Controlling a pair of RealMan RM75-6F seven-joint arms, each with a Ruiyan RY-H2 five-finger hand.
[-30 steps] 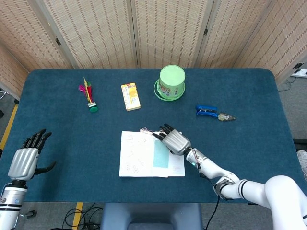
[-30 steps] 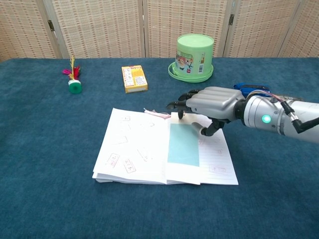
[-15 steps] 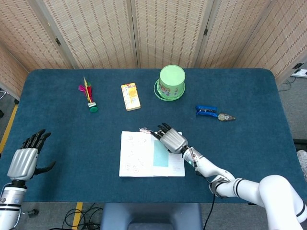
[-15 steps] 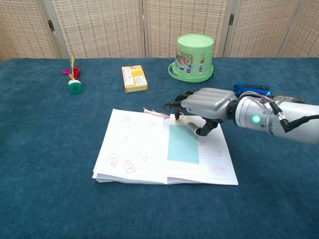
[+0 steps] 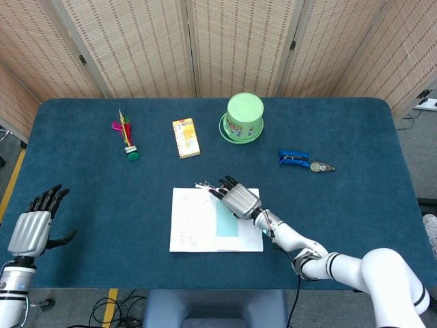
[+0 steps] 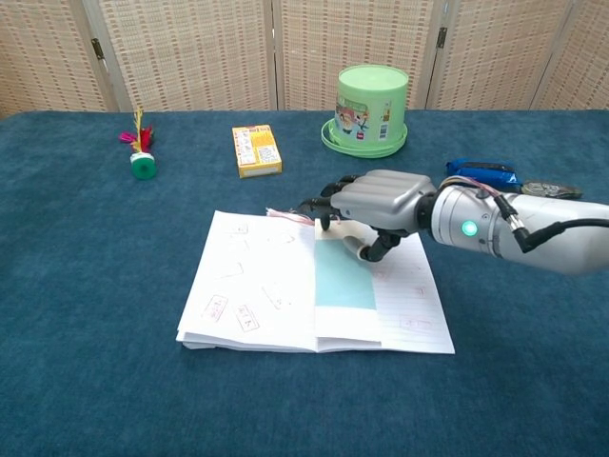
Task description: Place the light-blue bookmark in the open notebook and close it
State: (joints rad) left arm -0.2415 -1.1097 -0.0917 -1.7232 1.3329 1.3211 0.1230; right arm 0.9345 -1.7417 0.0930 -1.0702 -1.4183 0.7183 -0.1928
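Observation:
The open notebook (image 5: 194, 222) (image 6: 257, 286) lies flat near the table's front middle. The light-blue bookmark (image 5: 226, 223) (image 6: 344, 281) rests on its right page beside the spine, with its pinkish tassel (image 6: 285, 214) trailing past the top edge. My right hand (image 5: 237, 198) (image 6: 376, 202) hovers low over the notebook's top edge and presses on the bookmark's upper end with its fingertips and thumb apart. My left hand (image 5: 31, 229) hangs with spread fingers over the table's left front corner, holding nothing; the chest view does not show it.
Along the far side stand a feathered green-based toy (image 5: 127, 137), a yellow box (image 5: 186, 137) and a green tub (image 5: 244, 117). A blue clip-like tool (image 5: 293, 158) and a small metal piece (image 5: 321, 167) lie to the right of the notebook.
My right hand has slid left along the notebook's top edge, and the bookmark has shifted left with it toward the spine. The left hand has hardly moved.

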